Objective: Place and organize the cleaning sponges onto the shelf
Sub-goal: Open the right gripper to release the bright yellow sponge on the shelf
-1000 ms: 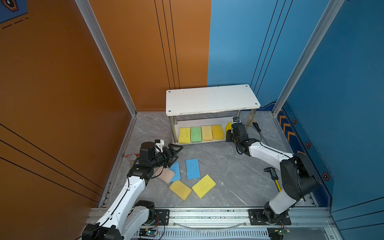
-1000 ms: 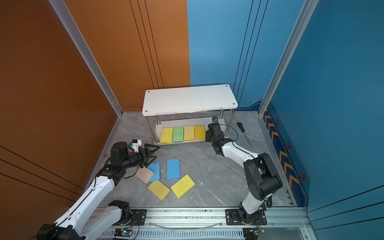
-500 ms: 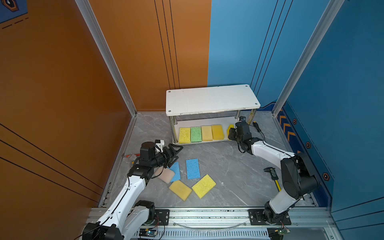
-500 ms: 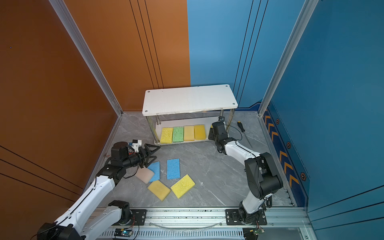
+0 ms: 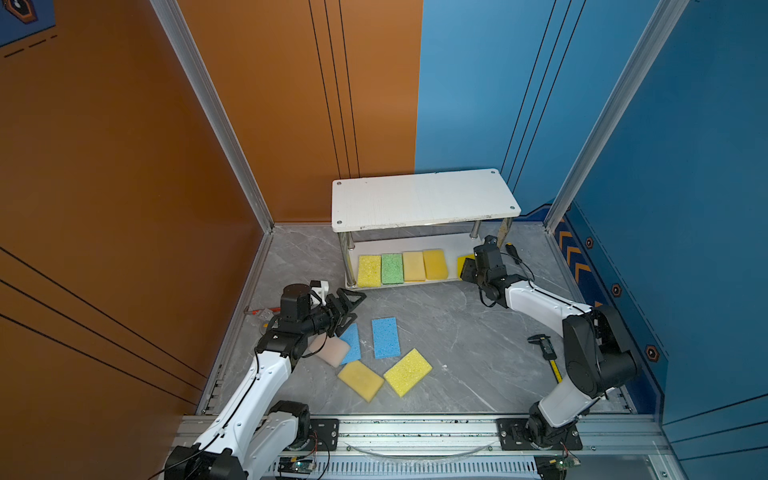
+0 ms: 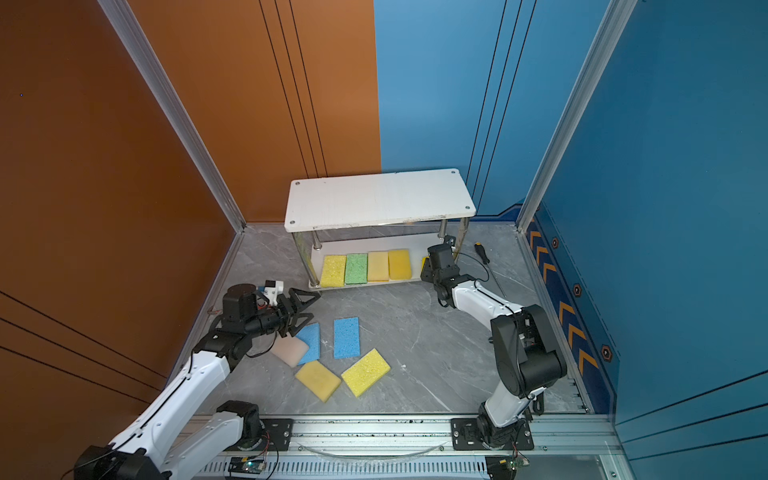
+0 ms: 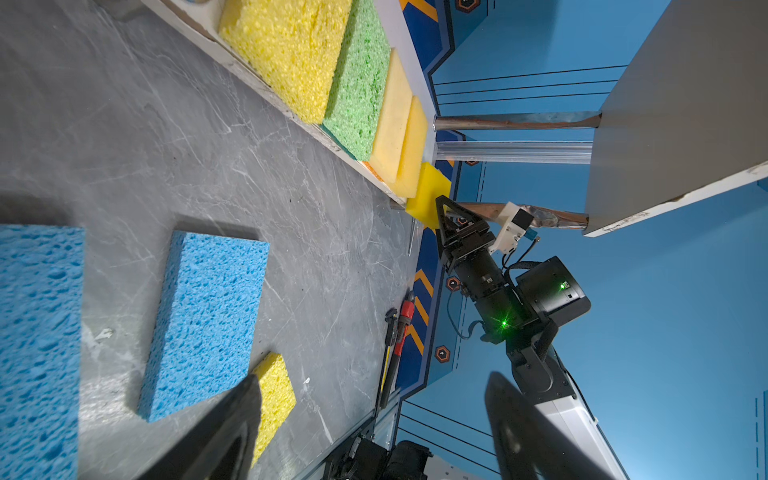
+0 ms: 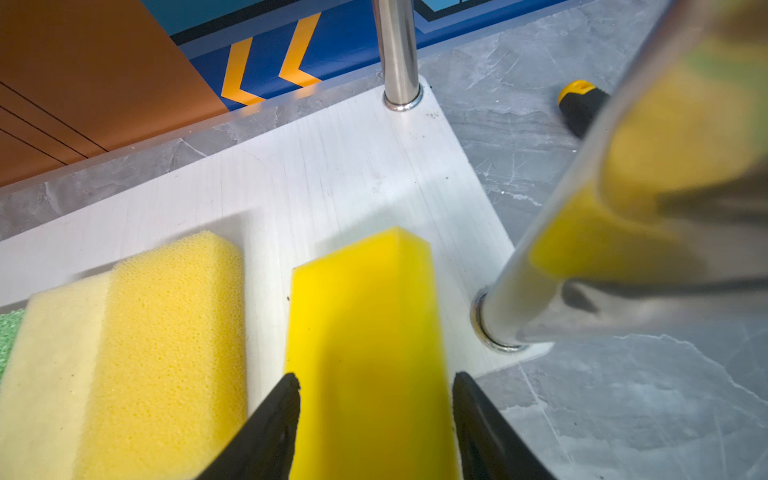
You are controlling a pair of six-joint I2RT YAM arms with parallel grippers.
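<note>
In both top views the shelf [image 5: 424, 199] stands by the back edge of the floor [image 5: 457, 332]. A green sponge [image 5: 392, 268] and three yellowish ones lie in a row on its lower board [image 5: 415, 243]. The right gripper [image 5: 468, 272] is at the board's right end, at a bright yellow sponge [image 5: 463, 262]. The left gripper [image 5: 348, 309] hangs near the floor's left edge, just beside a blue sponge [image 5: 352, 343]; four more lie close by. The left wrist view shows its fingers [image 7: 224, 432] wide apart, holding nothing. In the right wrist view, black fingers [image 8: 274, 428] stand on both sides of the bright yellow sponge, which rests on the board beside a chrome post [image 8: 540, 270]. I cannot tell if they squeeze it.
</note>
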